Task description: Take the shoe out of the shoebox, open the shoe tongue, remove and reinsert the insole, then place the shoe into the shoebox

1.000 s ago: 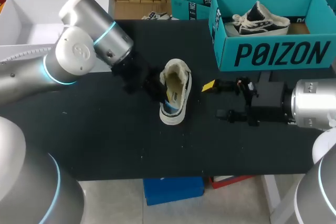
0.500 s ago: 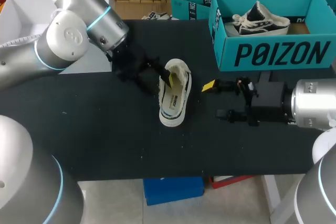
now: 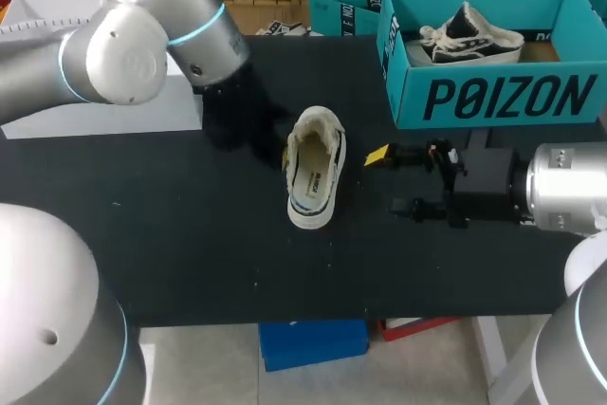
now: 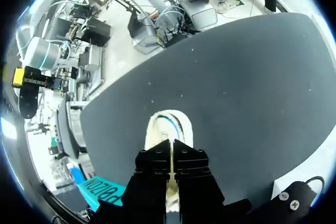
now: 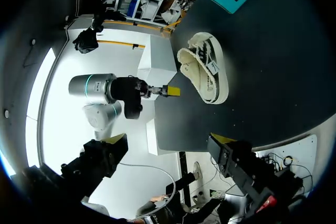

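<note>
A cream low sneaker [image 3: 313,170] lies on the black table [image 3: 190,253], opening up, with a pale insole showing inside. My left gripper [image 3: 283,151] sits shut just off the shoe's left side, holding nothing. In the left wrist view its fingers [image 4: 171,142] are pressed together, and the sneaker [image 4: 168,127] lies just ahead of them. My right gripper [image 3: 389,180] stands open right of the shoe, clear of it. In the right wrist view the gripper [image 5: 168,139] is spread wide, far short of the sneaker [image 5: 205,69]. The teal shoebox [image 3: 493,97] at the back right holds a second sneaker [image 3: 469,35].
A second teal box [image 3: 343,2] stands behind the shoebox's left end. A white box [image 3: 57,35] sits at the table's far left under my left arm. The table's front edge runs well below the shoe.
My left gripper was in the shoe's opening, then drew back toward the far left and shut again. The shoe's inside now shows pale instead of blue. The right arm stayed still.
</note>
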You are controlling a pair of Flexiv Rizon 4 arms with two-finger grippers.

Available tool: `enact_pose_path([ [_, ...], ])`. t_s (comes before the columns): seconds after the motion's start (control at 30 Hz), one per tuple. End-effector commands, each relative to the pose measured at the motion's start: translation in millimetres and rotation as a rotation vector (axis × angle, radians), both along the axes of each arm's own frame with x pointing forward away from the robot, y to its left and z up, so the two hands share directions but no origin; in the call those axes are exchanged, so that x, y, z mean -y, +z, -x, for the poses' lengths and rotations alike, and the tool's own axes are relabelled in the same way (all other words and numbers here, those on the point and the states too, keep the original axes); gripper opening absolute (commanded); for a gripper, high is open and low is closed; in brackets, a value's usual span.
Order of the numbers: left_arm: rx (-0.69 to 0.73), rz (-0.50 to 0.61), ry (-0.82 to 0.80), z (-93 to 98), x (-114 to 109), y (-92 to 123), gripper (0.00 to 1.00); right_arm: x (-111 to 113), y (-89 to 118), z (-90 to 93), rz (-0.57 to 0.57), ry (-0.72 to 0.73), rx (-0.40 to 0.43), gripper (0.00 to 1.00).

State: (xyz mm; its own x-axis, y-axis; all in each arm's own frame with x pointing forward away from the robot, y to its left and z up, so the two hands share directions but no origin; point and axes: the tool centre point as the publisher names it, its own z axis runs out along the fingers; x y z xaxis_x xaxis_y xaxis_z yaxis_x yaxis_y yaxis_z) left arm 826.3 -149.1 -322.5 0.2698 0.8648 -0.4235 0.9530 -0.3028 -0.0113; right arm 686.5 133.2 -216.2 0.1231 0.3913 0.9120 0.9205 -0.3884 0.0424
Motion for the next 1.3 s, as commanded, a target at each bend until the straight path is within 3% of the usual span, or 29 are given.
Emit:
enact_pose_path([
  [0.03, 0.055, -0.124, 0.012, 7.2, 10.2, -4.0, 0.0, -0.7, 0.0, -0.4, 0.001, -0.001, 0.0, 1.0],
  [0.43, 0.031, -0.159, 0.081, 12.8, 14.9, -34.5, 0.0, -0.7, 0.0, -0.4, 0.001, -0.001, 0.0, 1.0],
  [1.3, 0.007, -0.192, 0.088, 1.4, 37.6, -95.2, 0.0, -0.7, 0.0, -0.4, 0.001, -0.001, 0.0, 1.0],
])
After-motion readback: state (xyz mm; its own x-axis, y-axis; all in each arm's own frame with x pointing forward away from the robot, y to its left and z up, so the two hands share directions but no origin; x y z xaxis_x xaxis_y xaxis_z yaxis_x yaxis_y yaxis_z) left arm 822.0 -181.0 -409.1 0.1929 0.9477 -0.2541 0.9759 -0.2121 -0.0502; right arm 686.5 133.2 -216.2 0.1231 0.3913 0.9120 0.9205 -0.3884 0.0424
